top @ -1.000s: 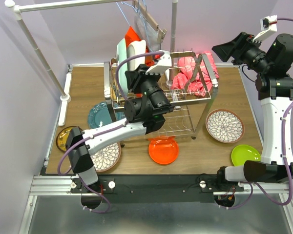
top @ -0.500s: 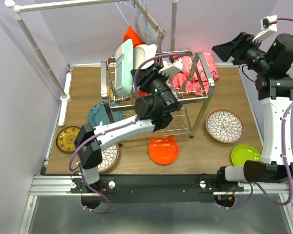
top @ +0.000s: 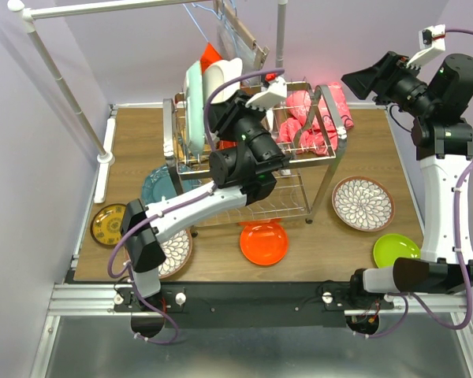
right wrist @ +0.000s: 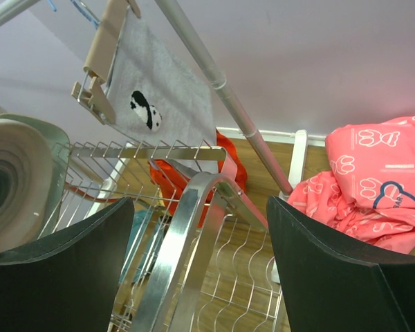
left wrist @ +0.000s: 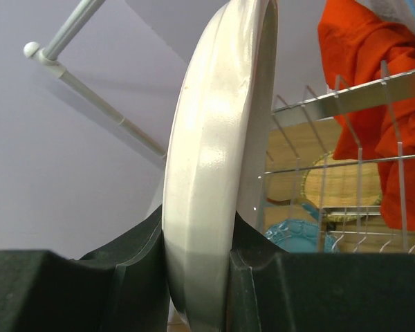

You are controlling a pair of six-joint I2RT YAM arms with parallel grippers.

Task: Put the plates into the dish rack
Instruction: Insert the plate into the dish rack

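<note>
Above the upper shelf of the dish rack [top: 315, 155], the left gripper [left wrist: 197, 259] pinches a white plate [left wrist: 218, 138] by its rim. The plate is on edge, just beside a mint plate [top: 192, 106] already standing in the slots. To seat it well, keep it upright, line its rim with a free gap between wires, and lower until the wires bear it — only then release. Right gripper [right wrist: 200, 266]: fingers spread, empty, raised off the rack's right end. Other plates — an orange plate [top: 264, 242] among them — lie flat on the table [top: 323, 244].

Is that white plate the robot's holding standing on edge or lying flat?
On edge: the round white plate stands nearly vertical, its rim pinched in the left hand, by the chrome wire dish rack.
</note>
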